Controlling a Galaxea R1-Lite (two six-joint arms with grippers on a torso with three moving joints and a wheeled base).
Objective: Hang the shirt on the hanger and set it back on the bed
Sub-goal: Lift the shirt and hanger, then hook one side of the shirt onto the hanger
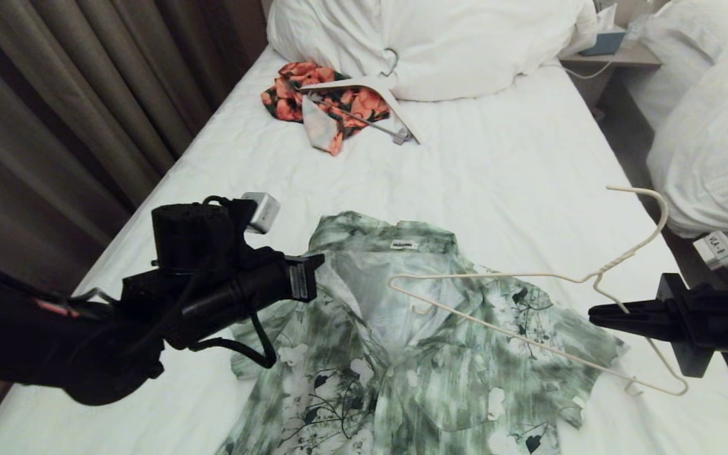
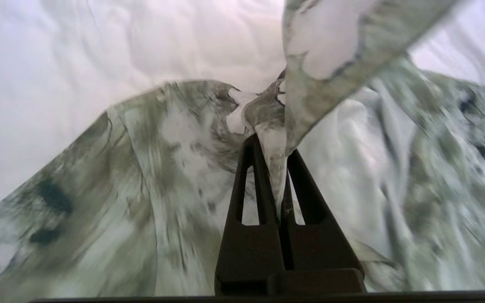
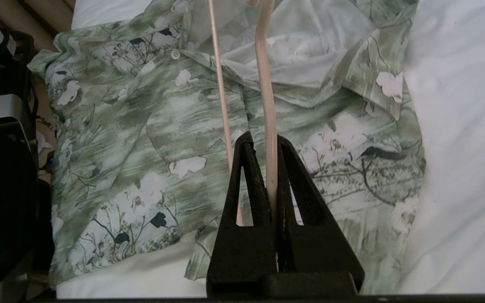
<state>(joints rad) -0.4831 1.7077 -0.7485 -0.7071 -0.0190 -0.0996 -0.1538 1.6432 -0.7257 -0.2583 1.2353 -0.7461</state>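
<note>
Long white-sheeted bed [image 1: 515, 189] filling most of the head view, bunched duvet [image 1: 440, 38] at its far end, brown curtain [image 1: 67, 107] along the left. Spread face-up on the near part of the sheet, the green-and-white floral shirt [image 1: 402, 373], collar toward the duvet, front partly open. Held in the air over the shirt's right shoulder, the thin cream wire hanger [image 1: 528, 278], hook up and to the right, lower bar slanting across the right sleeve. Farther up the bed, well apart, an orange-and-black floral garment [image 1: 313, 101] with a thicker white hanger [image 1: 370, 88] lying on it. Coming in from the left, the left gripper [image 2: 279, 168], clamped tight on a fold of the shirt's fabric at the left collar edge (cloth pinched up between the black fingers, plain in the left wrist view). Reaching in from the right, the right gripper [image 3: 270, 168], closed on the hanger's wire just below the twisted neck.
</note>
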